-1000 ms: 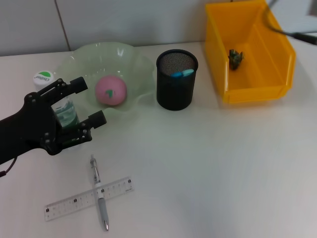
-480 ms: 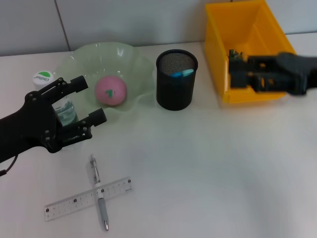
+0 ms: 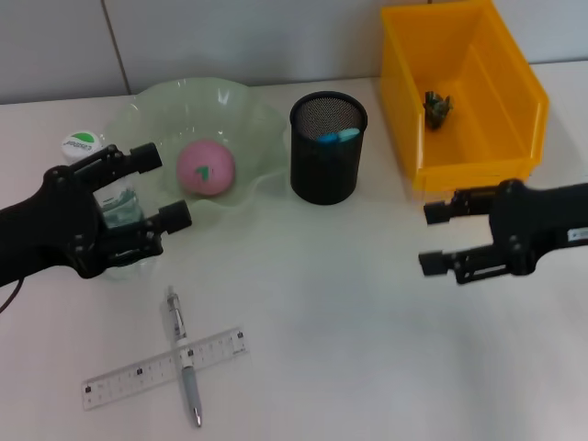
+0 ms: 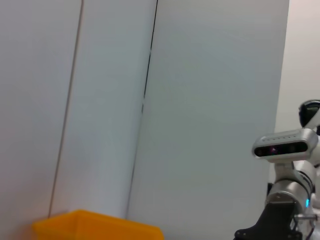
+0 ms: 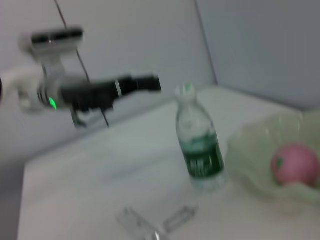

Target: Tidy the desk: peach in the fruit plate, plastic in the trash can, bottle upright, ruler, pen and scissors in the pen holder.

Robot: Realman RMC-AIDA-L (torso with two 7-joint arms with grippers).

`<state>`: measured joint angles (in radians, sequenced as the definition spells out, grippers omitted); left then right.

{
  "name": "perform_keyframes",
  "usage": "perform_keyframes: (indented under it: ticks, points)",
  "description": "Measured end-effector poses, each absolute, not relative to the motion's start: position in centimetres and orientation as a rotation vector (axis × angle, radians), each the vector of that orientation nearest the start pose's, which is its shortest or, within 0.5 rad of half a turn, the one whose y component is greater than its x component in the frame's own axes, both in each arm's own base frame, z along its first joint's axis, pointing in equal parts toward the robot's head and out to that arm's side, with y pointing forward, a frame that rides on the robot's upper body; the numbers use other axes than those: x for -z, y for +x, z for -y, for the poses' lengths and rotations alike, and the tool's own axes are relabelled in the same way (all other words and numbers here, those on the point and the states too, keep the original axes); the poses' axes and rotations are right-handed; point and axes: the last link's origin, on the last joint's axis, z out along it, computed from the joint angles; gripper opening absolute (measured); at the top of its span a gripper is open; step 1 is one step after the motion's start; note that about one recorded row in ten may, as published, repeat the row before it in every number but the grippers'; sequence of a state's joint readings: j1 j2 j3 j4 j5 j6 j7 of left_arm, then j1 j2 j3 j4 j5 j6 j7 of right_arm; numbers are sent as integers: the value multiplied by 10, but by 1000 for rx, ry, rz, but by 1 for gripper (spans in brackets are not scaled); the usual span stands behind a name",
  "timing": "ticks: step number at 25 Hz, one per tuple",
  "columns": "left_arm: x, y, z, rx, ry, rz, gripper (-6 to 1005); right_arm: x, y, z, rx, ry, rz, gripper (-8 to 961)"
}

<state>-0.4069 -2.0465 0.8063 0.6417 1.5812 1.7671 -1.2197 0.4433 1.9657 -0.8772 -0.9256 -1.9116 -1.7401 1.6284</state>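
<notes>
The clear bottle [image 3: 84, 158] with a white cap stands upright left of the green fruit plate [image 3: 248, 119]; it also shows as the bottle [image 5: 200, 145]. My left gripper [image 3: 161, 186] is open beside it, its fingers overlapping the bottle's body. The pink peach [image 3: 205, 167] lies in the plate. A pen [image 3: 184, 360] lies across a clear ruler [image 3: 138, 375] at the front left. The black mesh pen holder [image 3: 328, 165] holds blue handles [image 3: 338, 136], apparently the scissors. Crumpled plastic [image 3: 437, 107] lies in the yellow bin [image 3: 478, 170]. My right gripper [image 3: 427, 239] is open above the table before the bin.
The yellow bin stands at the back right against the wall. Bare white table lies between the two grippers and along the front right.
The right arm has come down from over the yellow bin to the table in front of it. The left gripper has stayed in place, still open.
</notes>
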Motion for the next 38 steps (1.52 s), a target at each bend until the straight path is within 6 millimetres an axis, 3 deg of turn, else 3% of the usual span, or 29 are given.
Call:
perform_keyframes:
  ticks: [6, 11, 12, 18, 30, 38]
  points:
    - [-38, -244, -302, 1082, -2683, 439, 786, -49, 257, -317, -401, -2942, -576, 797]
    - [-47, -233, -308, 917, -2810, 508, 786, -48, 261, -314, -378, -2950, -538, 795]
    - [-48, -226, -310, 791, -2881, 524, 786, -48, 262, -314, -375, -2948, -535, 795]
    - [-46, -203, -316, 443, -3040, 490, 785, -46, 268, -312, -316, -2953, -552, 793]
    - [-9, -163, -332, -289, -3152, 382, 783, -48, 267, -313, -294, -2957, -540, 788]
    - [8, -151, -333, -419, -3146, 305, 782, -49, 265, -316, -289, -2950, -528, 785]
